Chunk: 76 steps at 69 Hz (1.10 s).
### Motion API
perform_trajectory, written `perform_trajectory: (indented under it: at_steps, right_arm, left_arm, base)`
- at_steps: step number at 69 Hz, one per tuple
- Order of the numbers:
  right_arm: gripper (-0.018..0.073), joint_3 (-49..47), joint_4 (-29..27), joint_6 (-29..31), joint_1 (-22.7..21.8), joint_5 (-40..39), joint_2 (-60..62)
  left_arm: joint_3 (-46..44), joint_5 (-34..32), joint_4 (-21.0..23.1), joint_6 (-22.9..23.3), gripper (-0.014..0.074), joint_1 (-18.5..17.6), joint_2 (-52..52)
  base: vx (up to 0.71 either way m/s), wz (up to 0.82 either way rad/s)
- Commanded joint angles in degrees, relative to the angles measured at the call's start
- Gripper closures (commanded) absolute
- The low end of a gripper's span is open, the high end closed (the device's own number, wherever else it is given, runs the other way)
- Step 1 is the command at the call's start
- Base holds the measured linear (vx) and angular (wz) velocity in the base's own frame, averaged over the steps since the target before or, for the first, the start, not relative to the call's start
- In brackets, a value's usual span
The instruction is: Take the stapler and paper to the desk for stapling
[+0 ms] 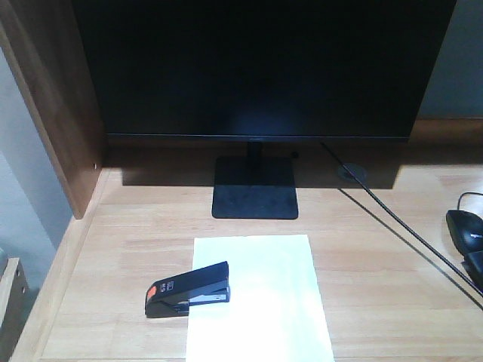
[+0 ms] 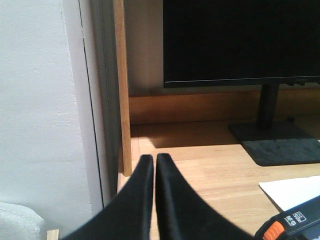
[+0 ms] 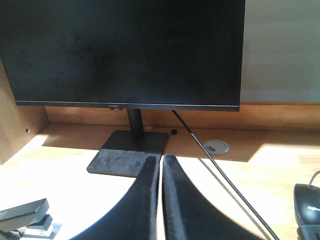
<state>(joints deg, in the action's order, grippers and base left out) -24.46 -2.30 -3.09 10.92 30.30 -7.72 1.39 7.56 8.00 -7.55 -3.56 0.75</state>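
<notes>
Black stapler straddling white paper's left edge on desk.

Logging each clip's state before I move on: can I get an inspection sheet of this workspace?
Surface: light wood desk, sunlit in patches.
Job's things: stapler lies over the left edge of the paper.
Clutter: monitor on its stand; computer mouse at right edge.
Grippers: left tool shut, empty; right tool shut, empty.
Cables: black cable crosses desk diagonally.
Surroundings: brown side panel, white wall.
</notes>
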Motion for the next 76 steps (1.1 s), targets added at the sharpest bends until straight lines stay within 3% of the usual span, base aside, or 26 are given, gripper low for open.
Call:
perform_trajectory:
  at_steps: [1,22,39,52,63,76]
  right_arm:
    - [0.0562,-1.71,0.19,0.48,-0.13,-4.22,-0.70]
    - [0.0562,-1.71,0.34,0.48,-0.13,-4.07,-0.70]
    - [0.0562,-1.65,4.76,0.66,-0.20,-4.11,-0.86]
    - [0.0562,2.71,5.41,0.60,-6.43,-7.69,-0.86]
    - [0.0562,10.70,4.59,0.48,-12.33,-15.59,0.73]
    - [0.0562,19.58,5.62,0.67,-13.74,-22.10,6.04]
  left_arm:
    - [0.62,-4.04,0.10,0.51,0.0603,0.08,0.87]
    - [0.62,-4.04,0.10,0.51,0.0603,0.08,0.87]
    - [0.62,-4.04,0.10,0.51,0.0603,0.08,0.87]
    - [0.62,-4.04,0.10,0.51,0.0603,0.08,0.87]
    - [0.62,-4.04,0.10,0.51,0.0603,0.08,0.87]
    - [0.62,-4.04,0.10,0.51,0.0603,0.08,0.87]
  base:
    - [0.00,0.00]
    - [0.00,0.00]
    - [0.00,0.00]
    - [0.00,0.00]
    - [0.00,0.00]
    - [0.00,0.00]
